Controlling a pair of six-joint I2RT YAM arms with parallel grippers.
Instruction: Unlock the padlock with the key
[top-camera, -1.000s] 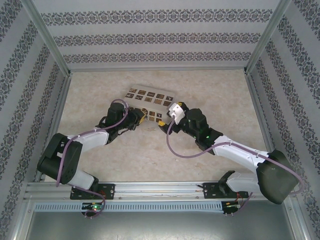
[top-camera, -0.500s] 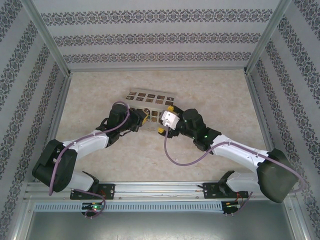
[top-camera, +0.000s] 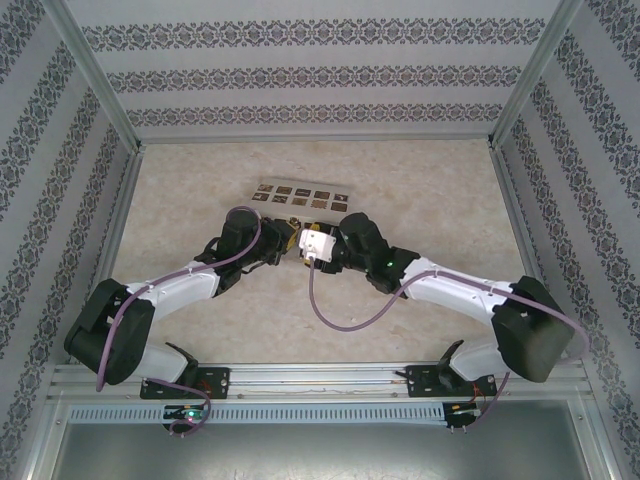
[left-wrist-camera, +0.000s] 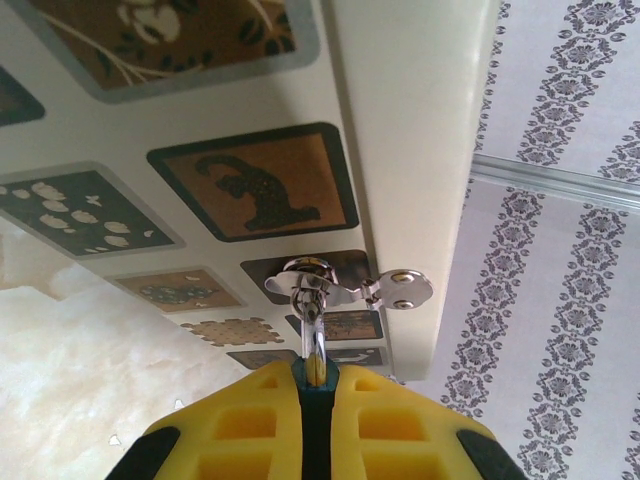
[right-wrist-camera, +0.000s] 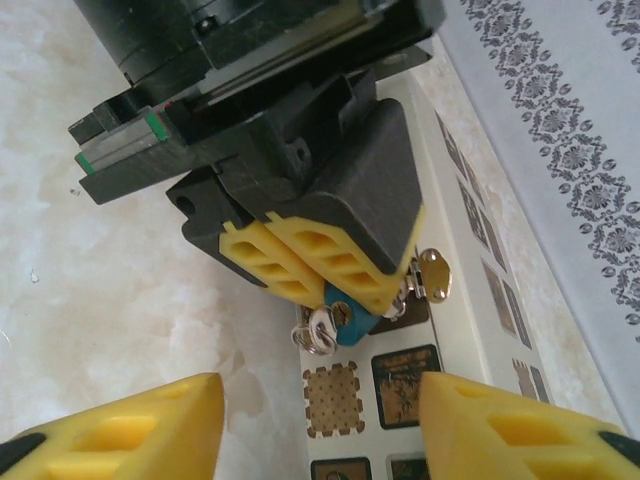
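Right wrist view: your left claw (right-wrist-camera: 335, 295) is clamped on the tiny blue padlock with a silver shackle (right-wrist-camera: 350, 325), mid-frame at the cream tiled box (right-wrist-camera: 455, 340). Your right claw (right-wrist-camera: 320, 400) stands apart, empty. The key is visible at the padlock, but unlocking is judged not yet done.

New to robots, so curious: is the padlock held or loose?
Held: jaws of the left gripper pinch the padlock by its blue body.

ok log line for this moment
left gripper: shut on padlock | padlock: at box hasp | right gripper: open, facing padlock
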